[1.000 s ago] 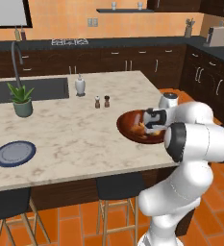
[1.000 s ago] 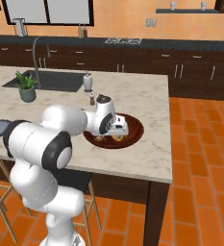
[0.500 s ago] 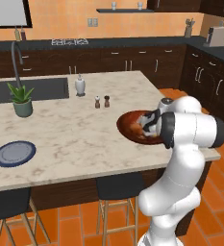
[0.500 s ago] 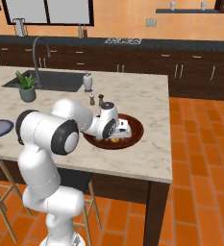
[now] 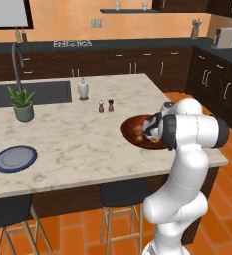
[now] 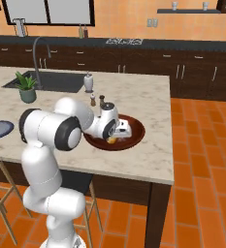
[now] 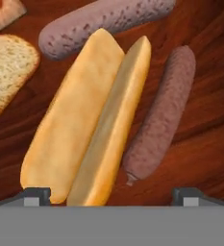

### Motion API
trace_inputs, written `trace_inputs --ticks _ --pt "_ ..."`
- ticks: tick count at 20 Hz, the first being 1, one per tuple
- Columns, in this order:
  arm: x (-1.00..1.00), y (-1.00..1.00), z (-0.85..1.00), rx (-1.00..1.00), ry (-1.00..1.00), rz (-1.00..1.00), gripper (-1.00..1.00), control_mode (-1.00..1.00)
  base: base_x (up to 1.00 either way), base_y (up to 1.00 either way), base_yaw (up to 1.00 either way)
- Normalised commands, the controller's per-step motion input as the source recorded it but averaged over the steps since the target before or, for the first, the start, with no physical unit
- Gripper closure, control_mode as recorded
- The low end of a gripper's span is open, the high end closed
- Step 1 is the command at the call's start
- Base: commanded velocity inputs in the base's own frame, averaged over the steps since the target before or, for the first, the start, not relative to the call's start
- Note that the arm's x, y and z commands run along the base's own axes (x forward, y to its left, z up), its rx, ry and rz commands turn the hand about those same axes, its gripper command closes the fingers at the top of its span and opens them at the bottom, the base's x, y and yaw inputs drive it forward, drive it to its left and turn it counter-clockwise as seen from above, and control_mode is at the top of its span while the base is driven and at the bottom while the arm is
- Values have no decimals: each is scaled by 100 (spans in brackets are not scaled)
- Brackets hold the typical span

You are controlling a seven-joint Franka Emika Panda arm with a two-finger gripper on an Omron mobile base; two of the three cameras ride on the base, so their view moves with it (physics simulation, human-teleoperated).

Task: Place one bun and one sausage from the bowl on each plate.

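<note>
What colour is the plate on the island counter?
The plate is blue with a paler grey-blue centre, clearest in the left base view.

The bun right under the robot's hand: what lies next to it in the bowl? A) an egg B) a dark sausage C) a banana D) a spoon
B: in the hand view the split bun lies on the bowl with a dark sausage alongside it, under the open gripper.

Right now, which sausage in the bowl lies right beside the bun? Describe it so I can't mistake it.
On the marble island, find the dark bowl under the gripper. In the hand view a split bun lies in the middle; the sausage just to the right of its narrower half is the one. It is darker and reddish-brown, unlike the paler pinkish sausage lying across the bun's far end.
</note>
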Motion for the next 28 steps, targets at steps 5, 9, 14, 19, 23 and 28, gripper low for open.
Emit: trace_inputs --ticks 5,9,14,19,23,28 --pt "22 46 10 0 -1 -19 -100 -100 0 0 0" --pt "46 16 0 1 0 -21 -100 -100 0 0 0" --pt "-5 4 14 2 -5 -10 -100 -100 0 0 0" --pt "3 17 28 3 0 -26 -100 -100 0 0 0" --pt "3 14 -20 0 11 -19 -100 -100 0 0 0" --pt "3 2 -41 0 7 -9 -100 -100 0 0 0"
